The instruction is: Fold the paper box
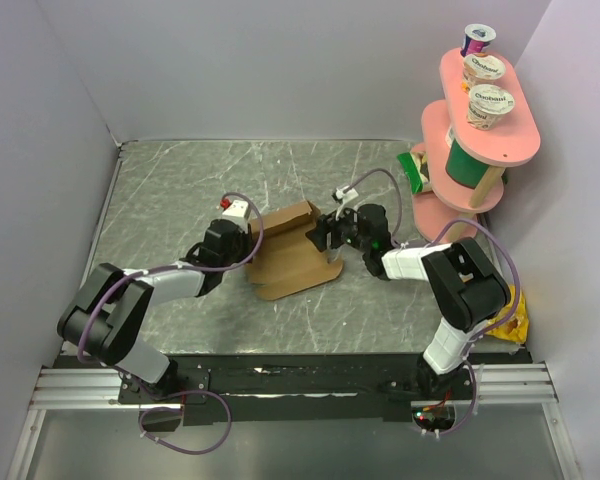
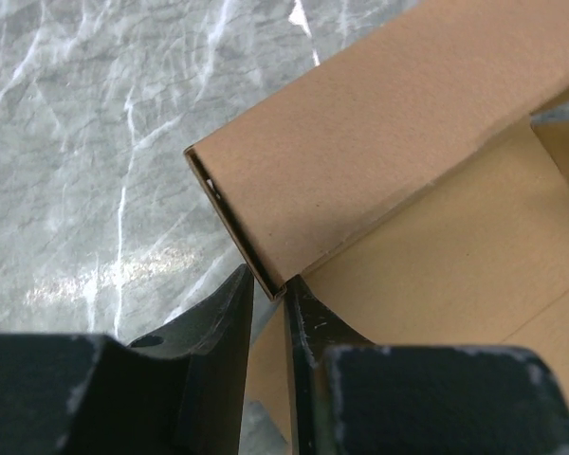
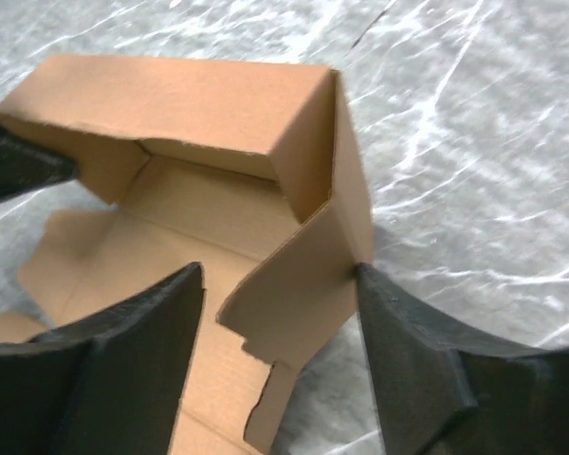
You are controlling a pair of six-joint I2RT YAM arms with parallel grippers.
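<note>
Left claw (image 2: 268,286) clenched on paper box (image 2: 389,142) corner wall; right claw (image 3: 277,275) released, spread astride side flap (image 3: 308,256), mid surface (image 1: 180,180).

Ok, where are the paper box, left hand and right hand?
paper box (image 1: 290,262): top view, on its flat base panel.
left hand (image 2: 268,284): left wrist view, between fingertips pinching the box.
right hand (image 3: 277,275): right wrist view, between open fingertips.

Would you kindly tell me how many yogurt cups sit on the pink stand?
3, all atop the pink stand: the far cup, the middle cup, the near cup. Its lower tiers are partly hidden, so more may exist.
</note>
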